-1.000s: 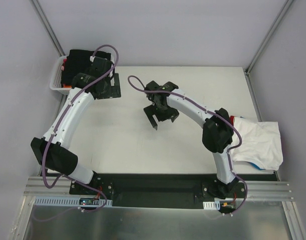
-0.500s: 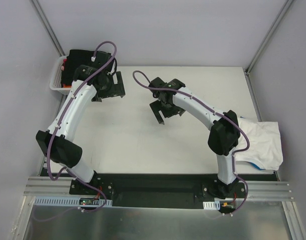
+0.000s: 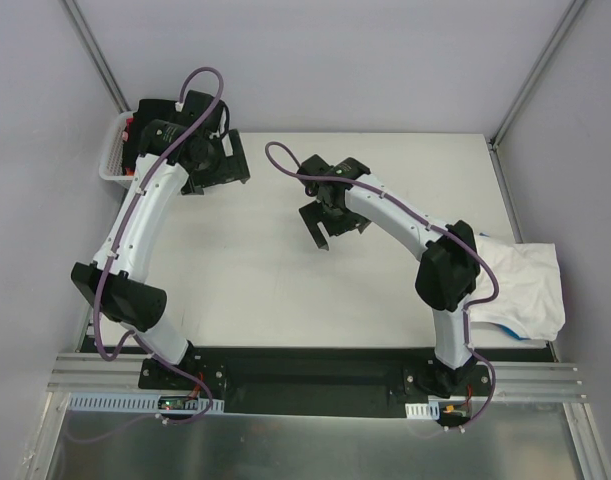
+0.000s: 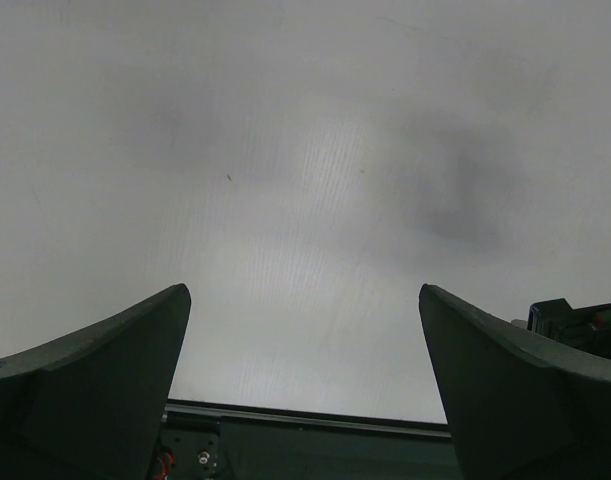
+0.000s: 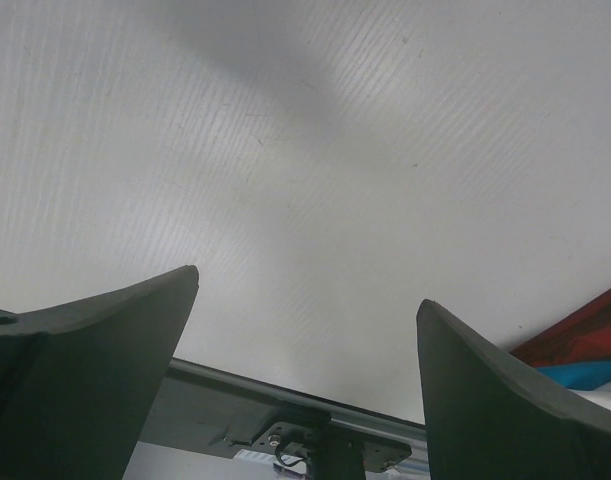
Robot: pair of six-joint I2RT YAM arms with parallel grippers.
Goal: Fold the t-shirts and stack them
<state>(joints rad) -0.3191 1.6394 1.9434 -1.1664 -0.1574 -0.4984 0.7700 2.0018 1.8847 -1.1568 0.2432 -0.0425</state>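
**benchbot_99:** Where are the t-shirts in this one? I only spot the white one.

**foldy_mcfold:** Yeah, the white t-shirt (image 3: pixel 525 285) is on top of a small pile at the near right corner of the counter (image 3: pixel 265 290). It's kinda rumpled and its outer side reaches past the counter's right edge. The right wrist view shows a blue t-shirt (image 5: pixel 585 376) in that pile, with a red t-shirt (image 5: pixel 583 325) showing right behind it. There's also a black t-shirt (image 3: pixel 157 108) heaped in the white lattice basket (image 3: pixel 112 165), which sits off the counter's far left corner. A scrap of red-orange cloth (image 3: pixel 131 126) pokes out beside the black one, can't tell what it is exactly.

**benchbot_99:** Is either arm holding anything?

**foldy_mcfold:** Nope. The left jaws are spread wide with nothing between them. In the wrist view it's just bare counter below. From above, the left arm (image 3: pixel 145 215) reaches to the far left corner, and its head sits right beside the basket.

**benchbot_99:** And the right one?

**foldy_mcfold:** Same deal, the right jaws are wide apart and empty. They're over plain counter around the middle, a bit toward the far side. The right arm (image 3: pixel 395 215) bends back so its elbow sits against the inner edge of the pile. The jaws themselves are well apart from the shirts.
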